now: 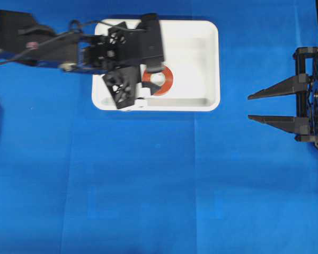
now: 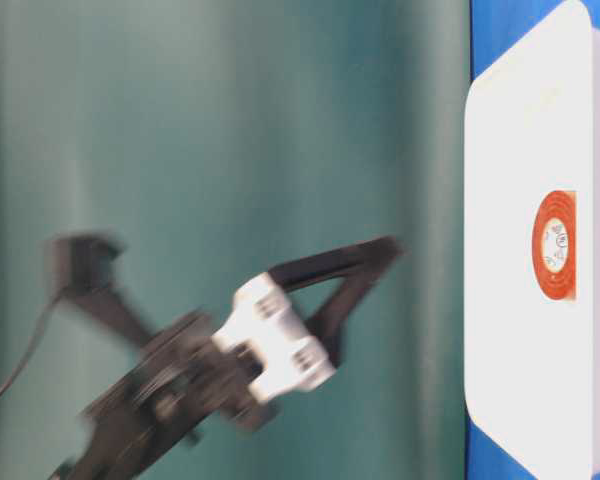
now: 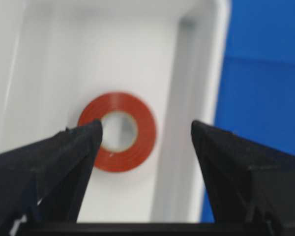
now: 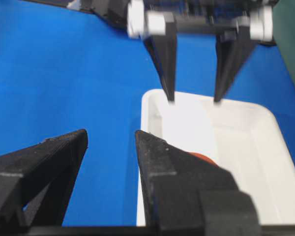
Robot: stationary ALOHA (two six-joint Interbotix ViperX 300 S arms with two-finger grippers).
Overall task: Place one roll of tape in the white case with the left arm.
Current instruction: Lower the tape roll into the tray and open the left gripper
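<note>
The orange-red roll of tape [image 1: 165,80] lies flat on the floor of the white case [image 1: 212,63], slightly in front of its middle. My left gripper [image 1: 148,80] hovers over the case, open and empty, with the roll below and between its fingers. In the left wrist view the roll [image 3: 145,132] sits beyond the wide-apart jaws of the left gripper [image 3: 146,125], close to the case's rim [image 3: 201,73]. The table-level view shows the roll [image 2: 555,245] resting on the case [image 2: 520,350], with the blurred left gripper [image 2: 380,250] apart from it. My right gripper [image 1: 249,107] is open and empty at the right edge.
Blue cloth [image 1: 159,180] covers the table all round the case. In the right wrist view the right gripper [image 4: 110,135] points at the case [image 4: 265,147], with the left gripper [image 4: 194,101] above its far end and a sliver of the roll [image 4: 206,157] showing.
</note>
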